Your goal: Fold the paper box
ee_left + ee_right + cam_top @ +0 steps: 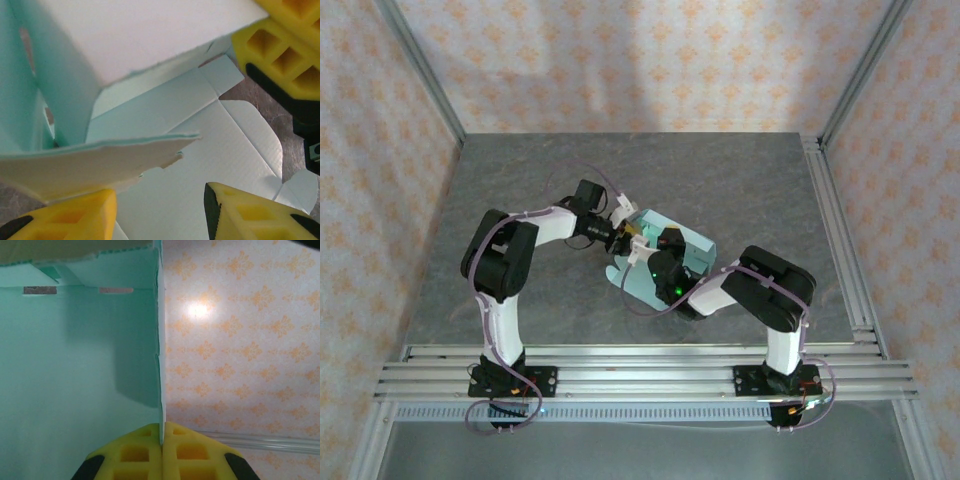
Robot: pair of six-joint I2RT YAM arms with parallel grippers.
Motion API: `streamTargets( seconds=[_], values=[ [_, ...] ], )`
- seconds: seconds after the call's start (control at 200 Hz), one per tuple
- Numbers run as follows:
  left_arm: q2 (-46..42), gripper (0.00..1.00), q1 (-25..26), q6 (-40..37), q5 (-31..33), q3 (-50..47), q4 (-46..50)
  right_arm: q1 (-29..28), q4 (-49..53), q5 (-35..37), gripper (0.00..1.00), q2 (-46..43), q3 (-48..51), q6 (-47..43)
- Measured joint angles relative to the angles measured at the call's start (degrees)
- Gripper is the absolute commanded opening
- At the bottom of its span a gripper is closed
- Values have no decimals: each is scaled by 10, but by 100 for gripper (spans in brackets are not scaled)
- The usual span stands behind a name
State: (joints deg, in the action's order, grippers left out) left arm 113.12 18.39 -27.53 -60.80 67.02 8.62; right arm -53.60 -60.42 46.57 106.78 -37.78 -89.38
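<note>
The paper box (698, 246) is sitting half-formed at the middle of the surface (520, 190), its raised wall being pinched by the right end effector (161, 432), while the left end effector (158, 197) is hovering released beside flaps not yet folded.

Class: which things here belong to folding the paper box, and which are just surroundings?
Job: thin pale mint-blue card paper box; right gripper, pinching a panel's edge; left gripper, jaws apart by a flap.
Surroundings: grey stone-look table; silver aluminium rails; orange-patterned walls.
</note>
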Motion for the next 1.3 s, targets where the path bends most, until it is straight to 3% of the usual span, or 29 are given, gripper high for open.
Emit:
streamTargets(
  seconds=[0.31,0.575,0.77,1.016,1.301],
  values=[
    [-1,49,7,9,16,-6,-10,0,4,0,0,0,0,9],
    [-61,59,-28,76,68,-106,-94,0,5,2,0,0,0,22],
    [-52,68,-39,115,88,-72,-114,0,6,2,0,0,0,24],
    [-5,77,-37,127,62,-16,-105,0,7,2,0,0,0,27],
    [25,58,-17,119,22,15,-76,0,10,2,0,0,0,34]
  ],
)
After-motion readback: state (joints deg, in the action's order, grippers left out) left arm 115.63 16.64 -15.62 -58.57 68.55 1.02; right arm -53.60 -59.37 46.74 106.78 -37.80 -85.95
